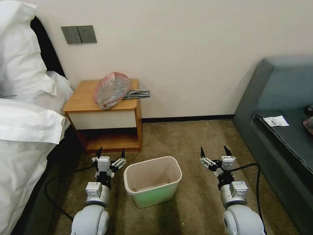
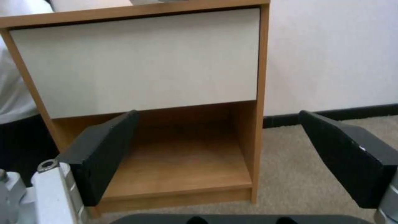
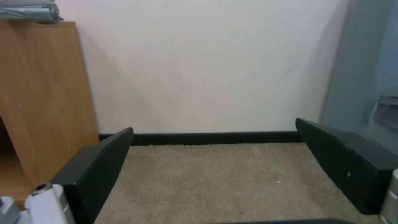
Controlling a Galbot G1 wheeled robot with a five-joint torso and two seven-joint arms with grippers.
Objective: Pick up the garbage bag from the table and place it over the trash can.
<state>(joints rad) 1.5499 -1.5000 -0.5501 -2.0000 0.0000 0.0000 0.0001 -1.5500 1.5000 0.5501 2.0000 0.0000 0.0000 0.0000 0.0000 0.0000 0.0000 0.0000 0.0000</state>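
Note:
The garbage bag (image 1: 111, 89), crumpled grey plastic with a pink-red rim, lies on the table (image 1: 81, 99), an orange-brown nightstand with a white drawer front (image 2: 136, 62). The trash can (image 1: 152, 180), green outside and beige inside, stands on the carpet in front of the nightstand, between my arms. My left gripper (image 1: 111, 152) hangs open low before the nightstand's lower shelf, just left of the bin. My right gripper (image 1: 215, 151) is open over the carpet right of the bin. Both hold nothing.
A folded grey bundle (image 1: 137, 94) lies beside the bag on the nightstand. A bed with white bedding (image 1: 26, 124) stands at the left, a blue-grey sofa (image 1: 280, 107) at the right. Black cables (image 1: 257, 182) trail on the carpet.

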